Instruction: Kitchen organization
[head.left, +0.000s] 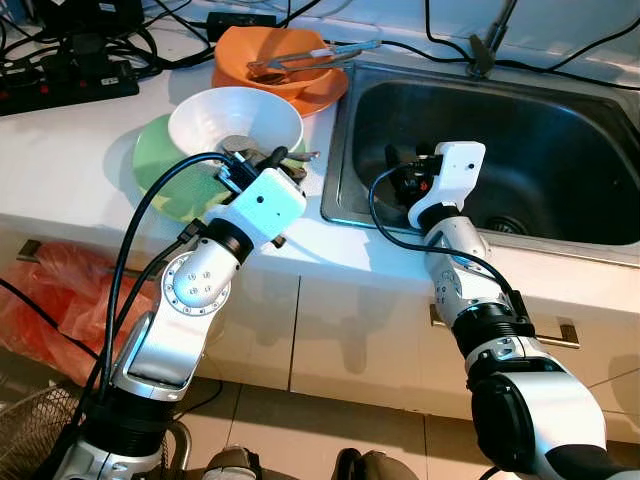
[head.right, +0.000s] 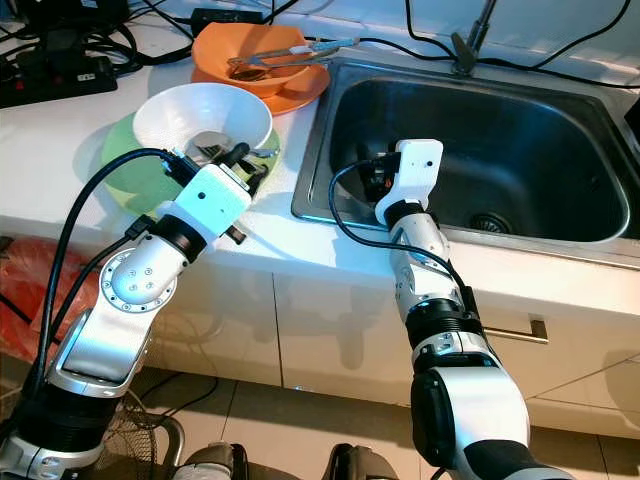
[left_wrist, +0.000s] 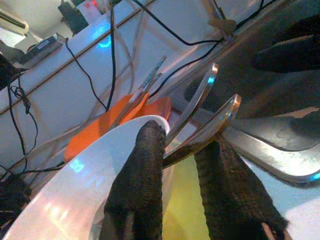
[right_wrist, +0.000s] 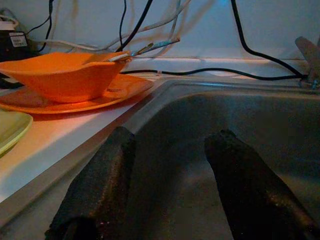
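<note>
A white bowl (head.left: 235, 120) sits on a green plate (head.left: 160, 165) on the white counter, left of the steel sink (head.left: 500, 130). My left gripper (head.left: 262, 160) is at the bowl's near rim, shut on metal cutlery handles (left_wrist: 205, 110) that stick out between its black fingers (left_wrist: 142, 165) towards the sink. Behind it, an orange bowl (head.left: 275, 55) on an orange plate (head.left: 320, 95) holds metal cutlery (head.left: 315, 55). My right gripper (head.left: 405, 170) hangs inside the sink near its left wall, open, with nothing between its fingers (right_wrist: 100, 185).
A black power strip (head.left: 60, 75) and cables lie at the back left of the counter. The faucet base (head.left: 485, 55) stands behind the sink, whose drain (head.left: 505, 225) is at the right. A red bag (head.left: 50, 300) hangs from a cabinet handle.
</note>
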